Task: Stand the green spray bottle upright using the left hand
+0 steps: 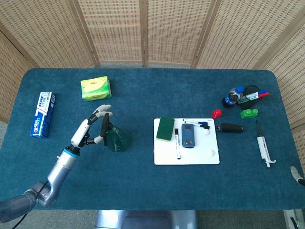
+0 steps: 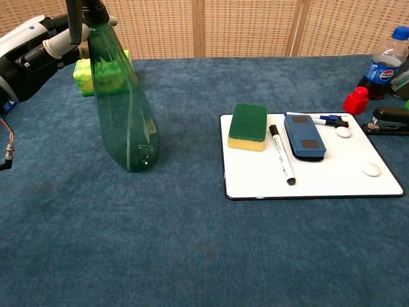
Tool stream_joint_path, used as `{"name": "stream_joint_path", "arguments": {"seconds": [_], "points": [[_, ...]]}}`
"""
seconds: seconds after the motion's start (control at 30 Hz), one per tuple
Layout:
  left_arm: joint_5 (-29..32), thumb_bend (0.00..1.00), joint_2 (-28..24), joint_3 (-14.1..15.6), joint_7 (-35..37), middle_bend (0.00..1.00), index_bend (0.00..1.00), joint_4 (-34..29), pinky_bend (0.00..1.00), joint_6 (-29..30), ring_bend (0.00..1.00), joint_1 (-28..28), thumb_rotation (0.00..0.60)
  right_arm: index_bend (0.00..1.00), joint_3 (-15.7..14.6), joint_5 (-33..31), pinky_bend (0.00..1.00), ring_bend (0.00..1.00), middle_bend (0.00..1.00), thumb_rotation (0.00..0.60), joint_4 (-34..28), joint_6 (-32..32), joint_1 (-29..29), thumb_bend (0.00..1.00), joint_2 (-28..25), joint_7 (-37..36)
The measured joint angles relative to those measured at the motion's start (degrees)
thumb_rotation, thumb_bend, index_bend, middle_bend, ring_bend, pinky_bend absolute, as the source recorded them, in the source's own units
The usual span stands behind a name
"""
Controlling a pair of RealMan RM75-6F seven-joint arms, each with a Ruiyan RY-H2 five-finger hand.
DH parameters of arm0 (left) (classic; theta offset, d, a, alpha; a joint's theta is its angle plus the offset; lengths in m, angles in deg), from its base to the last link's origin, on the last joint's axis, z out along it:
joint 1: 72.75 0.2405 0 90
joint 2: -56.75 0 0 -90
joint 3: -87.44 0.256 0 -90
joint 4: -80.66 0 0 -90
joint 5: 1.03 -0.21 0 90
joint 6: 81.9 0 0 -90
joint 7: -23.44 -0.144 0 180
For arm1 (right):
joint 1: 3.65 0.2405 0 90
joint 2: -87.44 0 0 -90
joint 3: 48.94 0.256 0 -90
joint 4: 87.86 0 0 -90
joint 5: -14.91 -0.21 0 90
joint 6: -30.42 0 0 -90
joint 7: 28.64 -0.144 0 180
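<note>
The green spray bottle point(image 1: 114, 138) stands upright on the blue table cloth, left of centre; the chest view shows its clear green body point(image 2: 124, 115) and black spray head. My left hand point(image 1: 88, 130) is just left of the bottle's top with its fingers spread and nothing in it. In the chest view the left hand point(image 2: 32, 51) shows at the upper left, one pale fingertip close to the black trigger. Only a pale sliver of the right hand point(image 1: 297, 174) shows at the right edge of the head view.
A white board point(image 1: 164, 155) right of the bottle carries a green sponge point(image 1: 166, 129), a marker and a blue eraser point(image 1: 189, 135). A yellow-green pack point(image 1: 96, 88) lies behind the bottle and a toothpaste box point(image 1: 43, 114) far left. A stapler point(image 1: 230, 128), a pipette point(image 1: 263, 148) and small items are at the right.
</note>
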Motion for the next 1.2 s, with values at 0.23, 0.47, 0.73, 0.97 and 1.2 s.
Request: {"name": "stream_joint_path", "arguments": {"seconds": [0.23,0.47,0.73,0.97,1.2], "points": [[-0.3,0.37,-1.1,0.4,-0.1,0.09,0.20,-0.9,0.20,0.7,0.02,0.6,0.284,0.23,0.1,0.0,0.06,0.01,0.30,0.600,-0.1,-0.2,0.2,0.31,0.0,-0.1],[-0.4,0.37,-3.4,0.5,-0.1,0.10,0.21,-3.4,0.21,2.2,0.04,1.8,0.282,0.23,0.0,-0.1,0.05,0.01,0.30,0.600,-0.2,-0.6,0.4,0.31,-0.1,0.0],[-0.4,0.37,-11.3,1.9,-3.5,0.12,0.25,-9.6,0.21,3.5,0.05,4.6,0.291,0.24,0.3,-0.8,0.05,0.01,0.30,0.600,-0.1,-3.1,2.0,0.31,-0.2,1.7],[1.0,0.37,-26.3,5.4,-13.6,0.16,0.27,-20.0,0.22,1.8,0.05,8.5,0.305,0.24,0.8,-2.0,0.05,0.01,0.30,0.600,0.7,-6.9,5.1,0.31,0.1,5.8],[4.5,0.37,-42.9,10.2,-27.6,0.16,0.28,-32.8,0.22,-0.6,0.06,13.9,0.319,0.24,0.5,-1.9,0.05,0.01,0.30,0.600,1.2,-8.7,7.0,0.31,0.4,9.8]]}}
